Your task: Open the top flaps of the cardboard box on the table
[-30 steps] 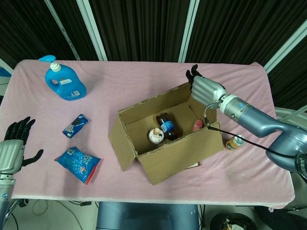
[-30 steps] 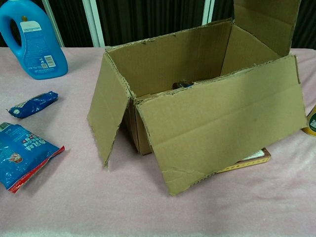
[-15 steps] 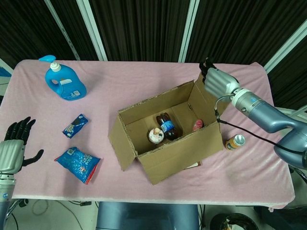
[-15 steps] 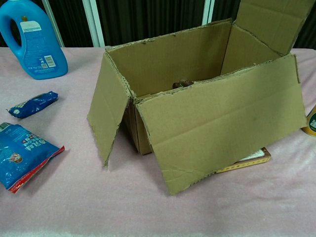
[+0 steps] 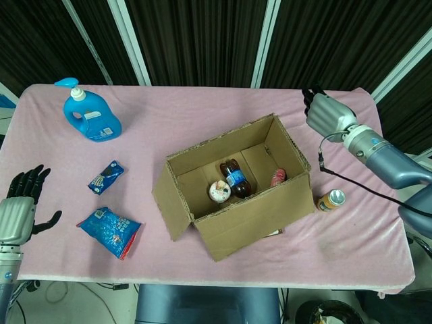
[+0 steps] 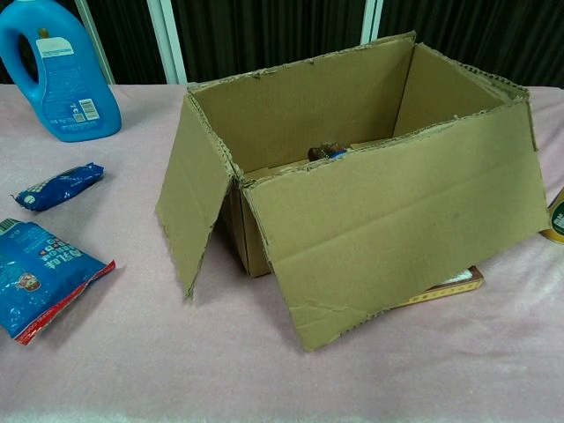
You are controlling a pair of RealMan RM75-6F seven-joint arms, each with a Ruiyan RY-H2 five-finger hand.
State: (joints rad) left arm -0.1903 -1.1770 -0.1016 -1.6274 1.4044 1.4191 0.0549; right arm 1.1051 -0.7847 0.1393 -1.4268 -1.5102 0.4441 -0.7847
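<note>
Left robot hand (image 5: pixel 19 212) sits off the bench's near left corner, palm down, fingers spread, holding nothing. We read it as parked, out of the way.

Detergent bottle (image 5: pixel 91 116), small snack pack (image 5: pixel 106 177) and bigger snack bag (image 5: pixel 109 231) are well left of the box, so the left flap has room to swing down.

Cardboard box (image 5: pixel 236 192) is mid-bench (image 5: pixel 169 115), set at an angle. We see the left flap (image 6: pixel 192 194) hanging down the left side and the front flap (image 6: pixel 405 229) folded out and down over the front wall, its lower edge near the bench. Bottles and a cup (image 5: pixel 220 191) show inside, so the top is clear from above. The right-side flap we can't make out in either view; likely folded down behind the right wall. Far flap likewise not visible.

A flat carton (image 6: pixel 454 284) pokes out under the front flap; a can (image 5: pixel 331 200) stands just beside the box's right corner.

Right robot hand (image 5: pixel 324 111) hovers beyond the box's right far corner, apart from the cardboard, back of hand towards us, fingers loosely extended, gripping nothing. Our call: task looks about done.
</note>
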